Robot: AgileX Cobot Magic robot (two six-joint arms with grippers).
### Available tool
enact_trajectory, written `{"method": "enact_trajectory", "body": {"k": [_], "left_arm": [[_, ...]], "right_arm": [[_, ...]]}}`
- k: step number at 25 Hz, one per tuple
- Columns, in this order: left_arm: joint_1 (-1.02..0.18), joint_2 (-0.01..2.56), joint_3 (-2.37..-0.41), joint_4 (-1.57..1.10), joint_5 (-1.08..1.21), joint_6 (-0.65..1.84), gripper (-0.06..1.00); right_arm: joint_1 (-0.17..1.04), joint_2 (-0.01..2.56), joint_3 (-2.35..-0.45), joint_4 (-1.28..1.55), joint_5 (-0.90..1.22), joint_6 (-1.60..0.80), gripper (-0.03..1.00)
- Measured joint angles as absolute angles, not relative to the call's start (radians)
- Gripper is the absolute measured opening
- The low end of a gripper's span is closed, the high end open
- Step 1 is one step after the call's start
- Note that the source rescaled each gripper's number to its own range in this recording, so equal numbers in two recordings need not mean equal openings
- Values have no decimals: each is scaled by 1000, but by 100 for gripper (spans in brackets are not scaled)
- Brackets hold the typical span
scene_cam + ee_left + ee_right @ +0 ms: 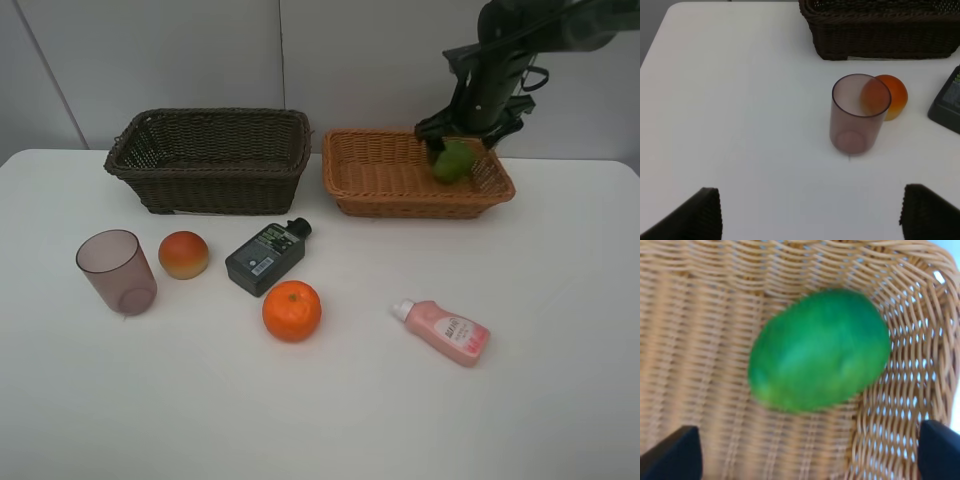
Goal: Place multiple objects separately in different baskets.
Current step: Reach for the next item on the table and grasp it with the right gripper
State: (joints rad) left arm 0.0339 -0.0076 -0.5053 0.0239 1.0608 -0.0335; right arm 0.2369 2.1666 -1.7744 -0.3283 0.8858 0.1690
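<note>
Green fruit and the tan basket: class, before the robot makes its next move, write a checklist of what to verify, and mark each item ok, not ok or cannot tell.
1. Green fruit inside the tan basket: ok.
2. Right hand open, not touching the fruit: ok.
3. Fruit settled: cannot tell, it looks blurred.
4. Left hand open over the table: ok.
5. Mauve cup upright: ok.
6. All items sorted: not ok; the cup, peach, grey bottle, orange and pink bottle are on the table.
</note>
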Motion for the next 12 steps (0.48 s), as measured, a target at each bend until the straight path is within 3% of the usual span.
{"method": "enact_trajectory", "body": {"k": [12], "left_arm": [[34, -8, -505, 24, 1061, -33, 93]], "right_arm": [[385, 2033, -1775, -250, 1087, 58, 87]]}}
